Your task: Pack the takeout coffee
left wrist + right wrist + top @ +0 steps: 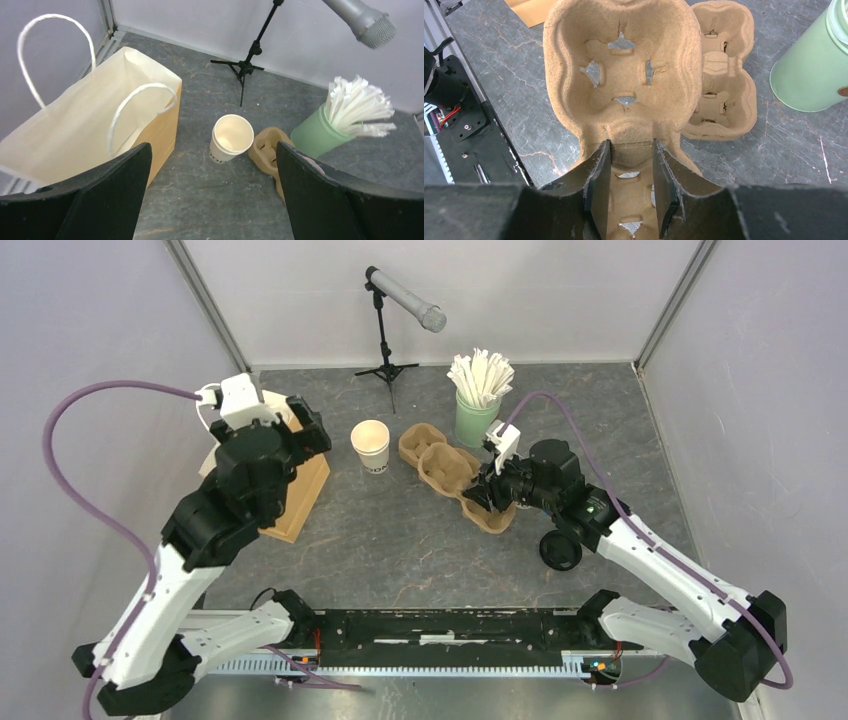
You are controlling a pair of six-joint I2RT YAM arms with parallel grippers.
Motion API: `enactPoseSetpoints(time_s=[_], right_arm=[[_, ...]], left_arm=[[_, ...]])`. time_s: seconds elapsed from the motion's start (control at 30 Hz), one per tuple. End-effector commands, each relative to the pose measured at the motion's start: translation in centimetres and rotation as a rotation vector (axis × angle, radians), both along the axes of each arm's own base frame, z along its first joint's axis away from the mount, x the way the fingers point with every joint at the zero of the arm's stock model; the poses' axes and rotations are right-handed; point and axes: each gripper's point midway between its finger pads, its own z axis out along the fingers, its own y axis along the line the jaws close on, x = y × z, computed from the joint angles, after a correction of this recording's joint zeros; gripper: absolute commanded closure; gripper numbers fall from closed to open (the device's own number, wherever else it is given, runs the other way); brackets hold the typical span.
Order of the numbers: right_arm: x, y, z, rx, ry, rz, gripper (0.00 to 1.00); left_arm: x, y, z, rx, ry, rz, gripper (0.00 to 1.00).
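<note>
readable text: none | lidless cup (370, 447): dark print on side, too small to read

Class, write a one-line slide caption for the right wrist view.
Right hand pinches the centre ridge of a pulp cup carrier; a second carrier lies beyond.

You've got bag (300, 500) left, open cup (370, 447) right of it, far carrier (425, 445) next right, near carrier (450, 472) before that, pinched in right gripper (631, 150); straw pot (475, 420) behind carriers, mic stand (385, 350) rearmost.
</note>
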Motion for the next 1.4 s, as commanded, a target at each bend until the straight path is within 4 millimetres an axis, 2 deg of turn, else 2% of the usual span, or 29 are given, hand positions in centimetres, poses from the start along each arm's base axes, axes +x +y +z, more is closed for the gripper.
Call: enactPoseSetpoints(time_s=[0.0,0.13,0.2,0.3,0.37,0.5,0.6,0.7,0.83,1.0,1.27,1.37], right_arm=[[0.8,0.8,1.5,0.037,-0.046,0.01,0.65],[0.4,0.7,1.6,0.032,-0.04,0.019,0.65],[0.2,0.2,1.9,0.015,-0.044,0.015,0.65],[0.4,-1.2,3.2,-0.032,-0.033,-0.049,0.65],[-0.5,-0.9,4.7,0.01,-0.014,-0.028,0.64],[-1.8,-0.9,8.3,0.071,0.023,-0.019,0.64],[-3.2,-0.1,9.8,0.135,0.067,0.033,0.63],[-4.3,0.4,10.6,0.173,0.109,0.079,0.63],[-4.7,-0.1,11.0,0.17,0.107,0.07,0.64],[-5.0,-0.4,11.0,0.144,0.125,0.071,0.64],[-5.2,-0.5,10.8,0.119,0.14,0.073,0.65],[-5.1,-0.6,11.2,0.114,0.135,0.07,0.65]], left_arm=[[3.3,-1.9,1.1,-0.273,-0.044,0.0,0.0],[3.6,0.0,0.5,-0.491,-0.097,0.138,0.0],[3.4,0.3,-0.3,-0.634,-0.111,0.184,0.0],[3.1,0.2,-1.0,-0.842,-0.112,0.249,0.0],[3.0,0.8,-0.6,-0.934,-0.148,0.293,0.02],[0.7,4.0,0.5,-0.991,-0.199,0.437,0.08],[-0.5,6.1,-0.4,-1.038,-0.236,0.56,0.13],[-0.6,7.2,0.0,-1.028,-0.319,0.576,0.18],[0.2,6.9,-1.0,-1.064,-0.345,0.583,0.18],[1.8,4.7,-3.4,-1.171,-0.277,0.572,0.15],[3.8,4.4,-1.1,-1.157,-0.366,0.55,0.16],[4.2,4.9,-0.7,-1.116,-0.395,0.569,0.16]])
